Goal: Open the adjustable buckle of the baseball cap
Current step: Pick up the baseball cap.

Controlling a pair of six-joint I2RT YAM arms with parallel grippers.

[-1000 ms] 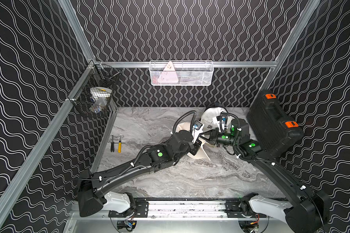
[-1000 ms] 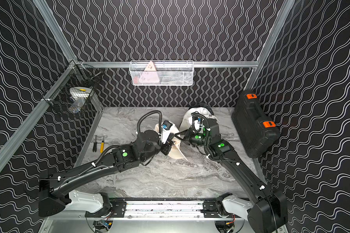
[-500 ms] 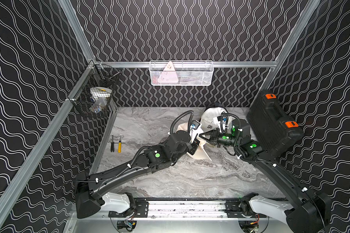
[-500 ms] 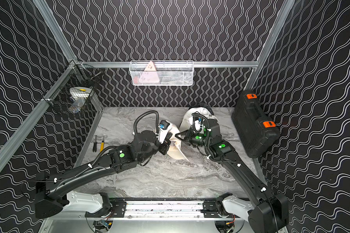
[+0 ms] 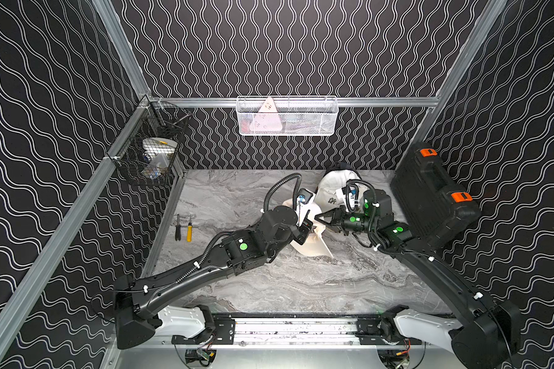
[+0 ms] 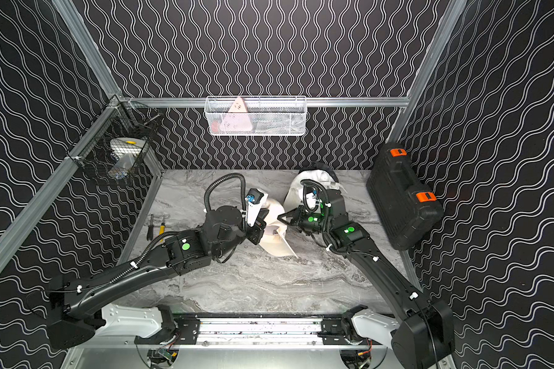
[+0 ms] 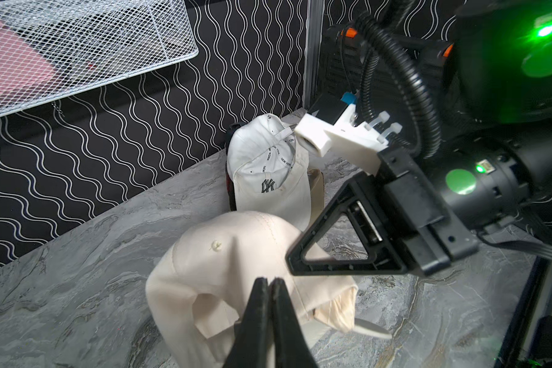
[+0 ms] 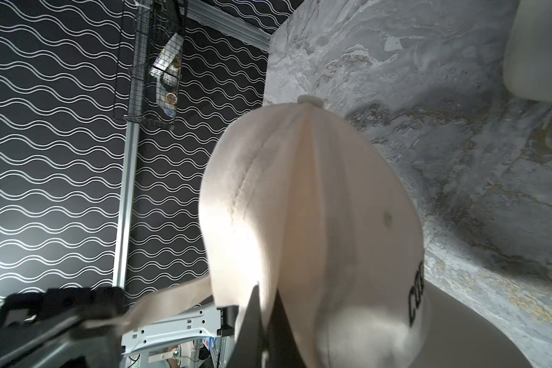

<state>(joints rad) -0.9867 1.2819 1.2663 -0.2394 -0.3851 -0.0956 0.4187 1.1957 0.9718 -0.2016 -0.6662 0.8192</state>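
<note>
Position: baseball cap (image 5: 312, 247) is a little right of centre over the surface (image 5: 269, 287), between the two arms.

Orientation: in both top views the long axis runs from far-left to near-right. The brim (image 6: 279, 247) points near-right and the crown points far-left. Whether the brim tip touches the surface cannot be told.

Construction: cream woven fabric forms a panelled dome with raised stitched seams. It carries a fabric-covered top button (image 8: 309, 100) and small eyelets. The brim is stiff, flat and smooth. Black embroidered lettering (image 8: 416, 293) sits on the front panel and is only partly readable.

Closure: the strap (image 8: 172, 298), a flat cream fabric band, leaves the rear opening of the crown and runs to the left pincer (image 7: 269, 282). The buckle itself cannot be made out.

Left pincer: fingers pressed together, pinching the end of the strap as far as the right wrist view shows.

Right pincer (image 8: 266, 291): fingers pressed together on the rear lower edge of the crown, just beside the root of the strap. The two pincers face each other, tips near but apart.

Surface: smooth, with a grey veined marble pattern.

Other items:
- white cap (image 5: 333, 188) with a black logo, far of the cream cap, near the far wall
- black ribbed plastic case (image 5: 429, 198) with orange latches, standing against the right wall
- two screwdrivers (image 5: 183, 226) at the left edge
- white wire basket (image 5: 287, 116) on the far wall
- black wire basket (image 5: 154, 153) on the left wall
</note>
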